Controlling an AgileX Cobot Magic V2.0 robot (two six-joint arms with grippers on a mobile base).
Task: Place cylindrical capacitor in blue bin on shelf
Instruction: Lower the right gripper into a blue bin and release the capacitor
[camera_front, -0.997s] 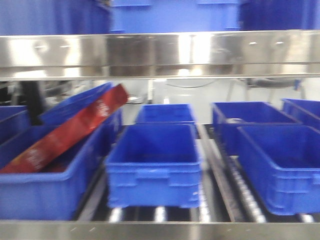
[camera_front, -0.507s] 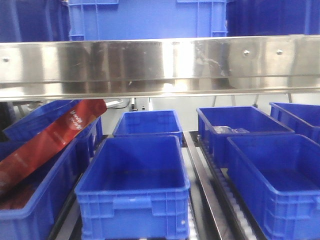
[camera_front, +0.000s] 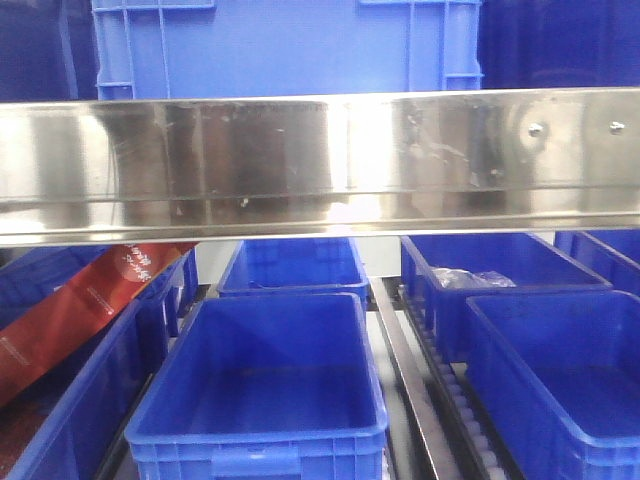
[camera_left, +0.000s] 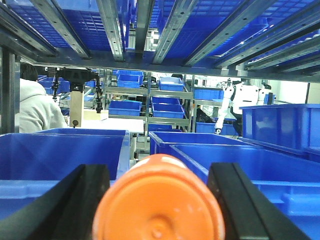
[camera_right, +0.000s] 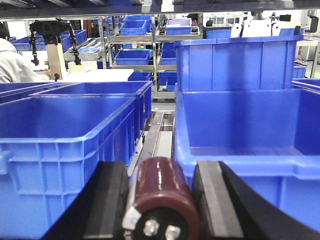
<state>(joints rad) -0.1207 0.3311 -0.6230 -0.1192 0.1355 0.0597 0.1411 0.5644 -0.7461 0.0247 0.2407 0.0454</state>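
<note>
The right tool (camera_right: 161, 199) is clamping the cylindrical capacitor (camera_right: 162, 192) between its black fingers (camera_right: 107, 200), with the terminals facing the camera. It is holding the capacitor in front of the gap between the left blue bin (camera_right: 65, 150) and the right blue bin (camera_right: 240, 145) on the shelf (camera_front: 320, 160). The left tool (camera_left: 157, 200) is gripping an orange cylinder (camera_left: 157, 207), seemingly flush against both fingers, though blur is hiding the contact. A red packet (camera_front: 80, 310) is leaning in the far-left bin (camera_front: 90, 400).
</note>
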